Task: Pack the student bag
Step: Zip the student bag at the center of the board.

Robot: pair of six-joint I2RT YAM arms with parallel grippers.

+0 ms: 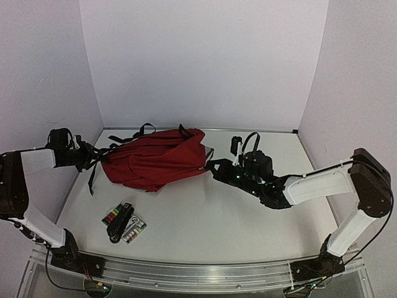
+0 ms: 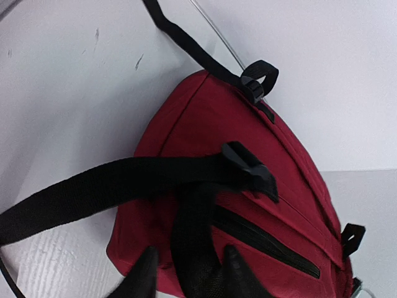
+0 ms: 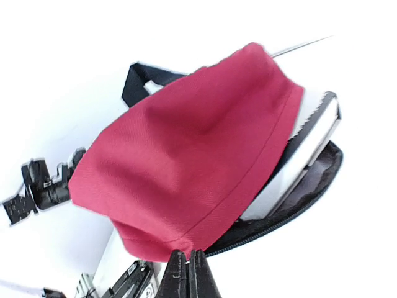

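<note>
The student bag (image 1: 154,162) is a dark red backpack lying on its side at the table's middle left. My left gripper (image 1: 93,158) is at its left end, fingers (image 2: 146,277) open around a black strap (image 2: 193,236) of the bag (image 2: 205,130). My right gripper (image 1: 212,166) is at the bag's right end, jaws shut on the edge of the red flap (image 3: 198,161) by the zipper. My right gripper's tips (image 3: 188,273) pinch that seam. The bag's mouth gapes there and a white book (image 3: 307,146) shows inside against the dark lining.
A flat pack of coloured pens with a black item on it (image 1: 124,223) lies on the table near the front left; it also shows in the right wrist view (image 3: 121,287). Loose black straps (image 1: 139,131) trail behind the bag. Purple walls close in the back and sides.
</note>
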